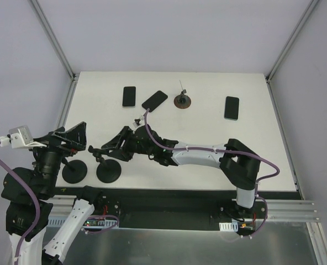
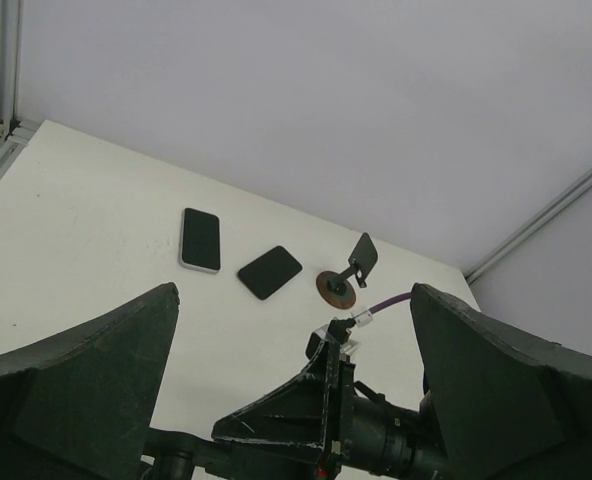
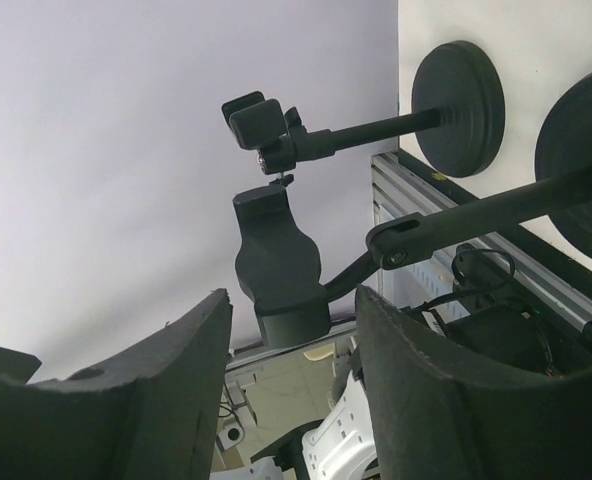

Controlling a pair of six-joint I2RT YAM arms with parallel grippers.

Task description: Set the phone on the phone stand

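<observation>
Three black phones lie flat at the back of the white table: one point(image 1: 129, 96), one point(image 1: 154, 100) turned at an angle, one point(image 1: 231, 107) to the right. Two black phone stands with round bases point(image 1: 74, 171) point(image 1: 109, 170) stand at the near left. My right gripper point(image 1: 111, 146) is open beside the right stand, and its wrist view shows that stand's cradle point(image 3: 276, 262) between my fingers point(image 3: 166, 380), untouched. My left gripper point(image 1: 69, 138) is open and empty above the left stand. Its view shows two phones point(image 2: 200, 240) point(image 2: 270, 272).
A small stand with a brown round base point(image 1: 182, 101) point(image 2: 336, 288) sits between the phones at the back. The right arm point(image 1: 202, 157) stretches across the table's near middle. Metal frame posts point(image 1: 53, 38) rise at the back corners. The table's near edge point(image 1: 180, 190) runs behind the arm bases.
</observation>
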